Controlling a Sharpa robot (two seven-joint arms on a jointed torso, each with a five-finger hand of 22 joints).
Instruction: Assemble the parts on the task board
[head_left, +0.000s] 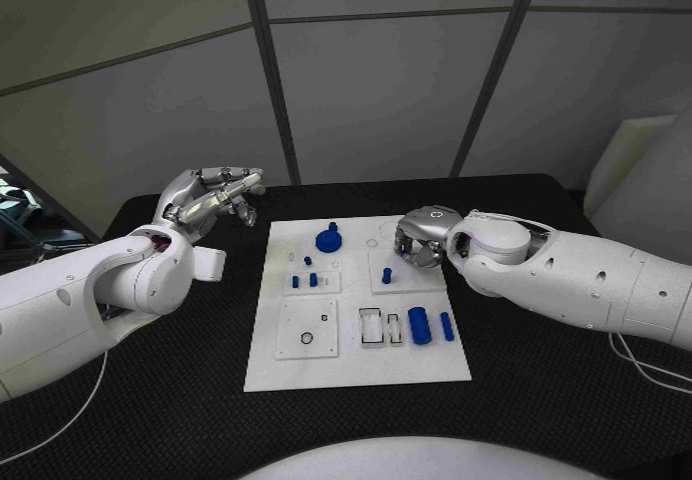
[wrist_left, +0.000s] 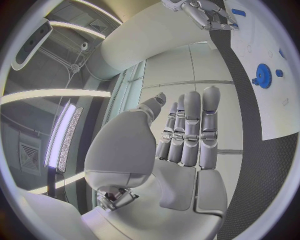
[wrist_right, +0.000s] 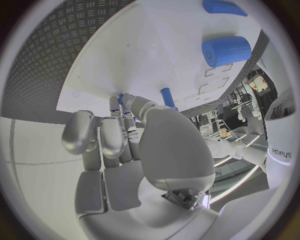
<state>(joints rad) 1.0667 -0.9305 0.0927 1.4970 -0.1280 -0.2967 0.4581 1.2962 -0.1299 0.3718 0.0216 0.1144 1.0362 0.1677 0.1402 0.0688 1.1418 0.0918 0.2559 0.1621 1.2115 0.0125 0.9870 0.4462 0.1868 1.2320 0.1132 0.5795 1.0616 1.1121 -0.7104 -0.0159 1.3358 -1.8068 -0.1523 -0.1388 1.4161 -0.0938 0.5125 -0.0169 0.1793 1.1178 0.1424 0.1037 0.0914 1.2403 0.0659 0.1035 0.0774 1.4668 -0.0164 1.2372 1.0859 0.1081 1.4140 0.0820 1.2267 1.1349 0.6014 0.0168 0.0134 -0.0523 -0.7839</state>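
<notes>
R hand (head_left: 421, 240) fingertips (wrist_right: 126, 100) touching small blue peg (wrist_right: 120, 98) on task board (head_left: 361, 370).

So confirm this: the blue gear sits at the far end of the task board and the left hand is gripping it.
Wrong on one point: the left hand grips nothing. In the head view it is raised off the task board's left side, fingers extended and empty. The blue gear does sit at the board's far end, untouched.

The black table (head_left: 173, 400) carried one white task board (head_left: 361, 365) lying flat at its middle (long sides running from the near edge toward the far edge). A thin pale cable (head_left: 58, 425) trailed near the table's left edge.
</notes>
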